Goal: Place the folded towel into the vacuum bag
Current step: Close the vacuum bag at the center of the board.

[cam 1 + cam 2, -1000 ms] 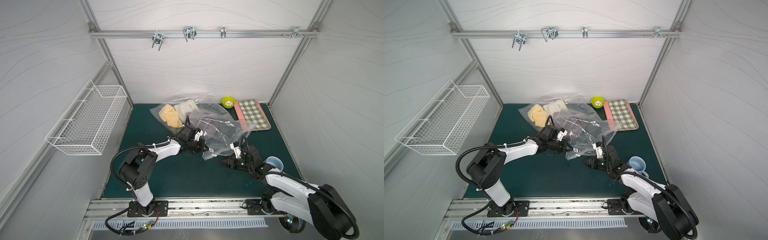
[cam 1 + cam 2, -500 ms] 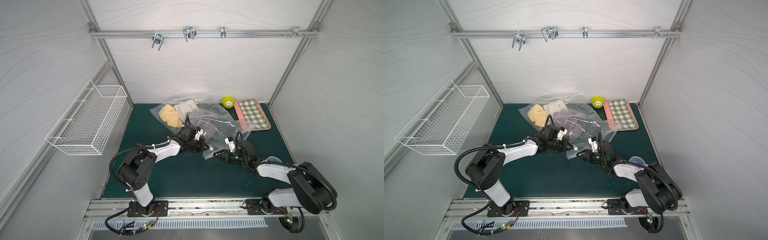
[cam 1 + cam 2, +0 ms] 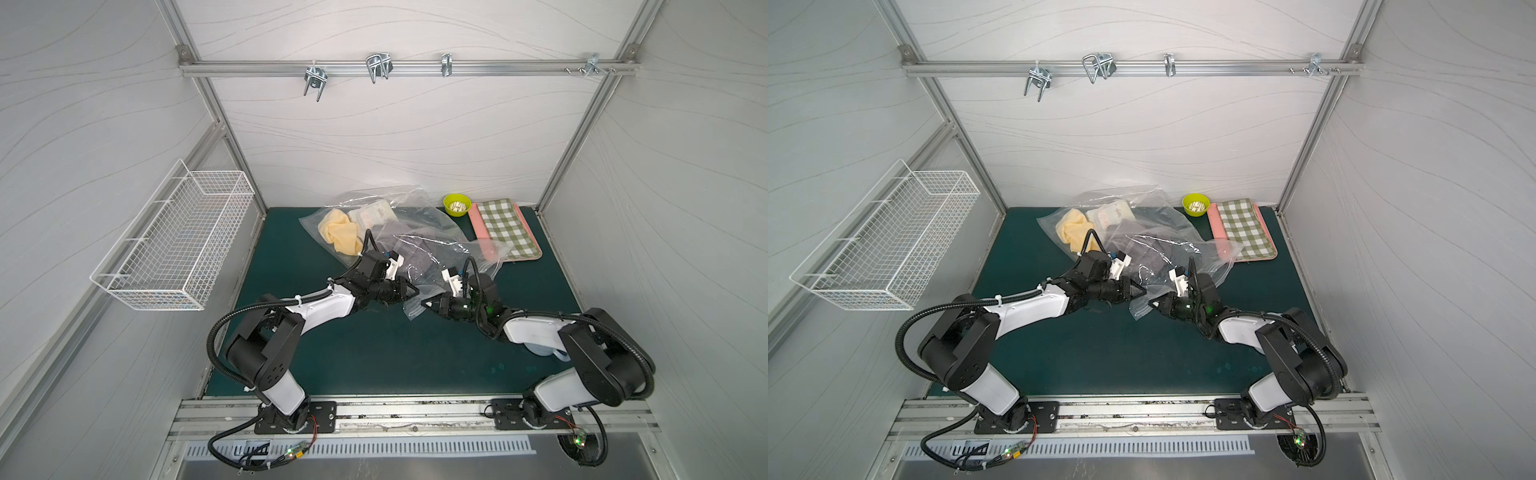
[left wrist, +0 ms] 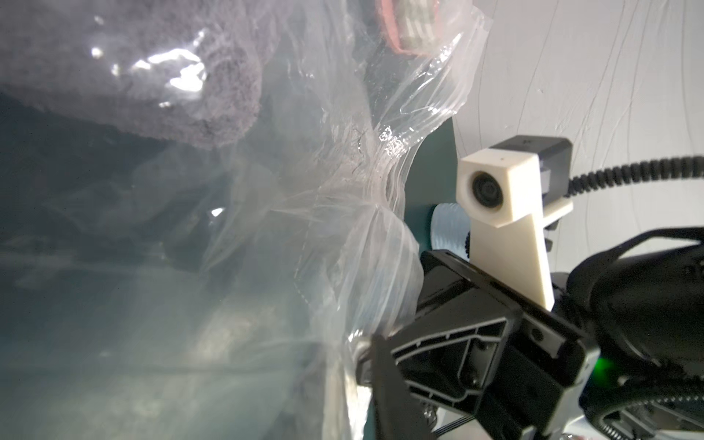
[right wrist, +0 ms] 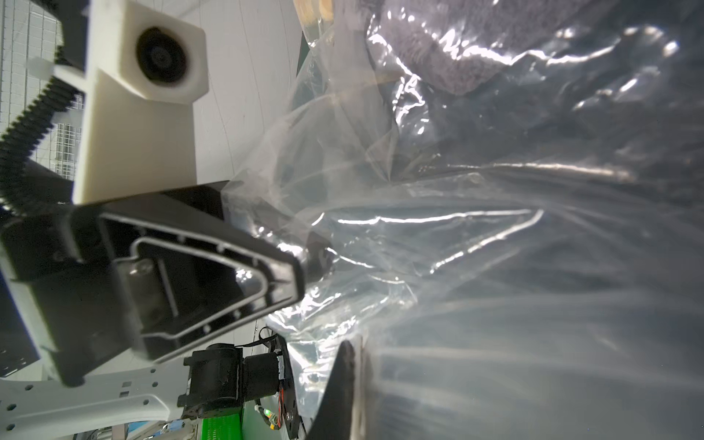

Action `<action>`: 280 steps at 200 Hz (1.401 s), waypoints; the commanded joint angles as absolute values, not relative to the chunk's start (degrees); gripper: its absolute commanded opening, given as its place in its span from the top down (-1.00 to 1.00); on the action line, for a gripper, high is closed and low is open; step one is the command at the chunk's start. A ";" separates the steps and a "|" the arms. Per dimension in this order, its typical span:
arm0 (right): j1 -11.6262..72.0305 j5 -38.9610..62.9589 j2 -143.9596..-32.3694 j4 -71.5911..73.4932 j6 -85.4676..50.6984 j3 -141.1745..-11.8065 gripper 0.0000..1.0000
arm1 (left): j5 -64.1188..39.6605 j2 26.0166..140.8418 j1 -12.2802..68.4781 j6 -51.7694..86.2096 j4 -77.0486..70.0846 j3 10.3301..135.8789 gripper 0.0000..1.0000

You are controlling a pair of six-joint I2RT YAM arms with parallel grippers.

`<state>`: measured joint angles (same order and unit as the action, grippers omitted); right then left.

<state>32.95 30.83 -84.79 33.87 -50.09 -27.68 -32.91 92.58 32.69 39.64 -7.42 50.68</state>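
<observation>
Right jaws are pinched shut on the near corner of the vacuum bag [image 3: 453, 249], low over the green surface [image 3: 374, 353]. Left jaws sit right across from them, tips at the bag's edge, but honestly can't tell how wide they are. Grey towel [image 3: 415, 259] shows through the crinkly plastic just past both sets of jaws.

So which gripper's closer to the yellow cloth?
Left. The left gripper sits just in front of the yellow cloth, toward the middle. The right gripper is farther to the right, shut on the vacuum bag edge.
</observation>
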 commanded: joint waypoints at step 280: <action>35.47 18.22 -79.35 40.97 -59.11 -26.18 0.58 | -47.15 96.81 33.58 34.92 -9.93 53.48 1.00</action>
<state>35.55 18.04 -80.09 38.41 -57.93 -26.15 -47.35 98.65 33.43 36.12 -8.03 53.39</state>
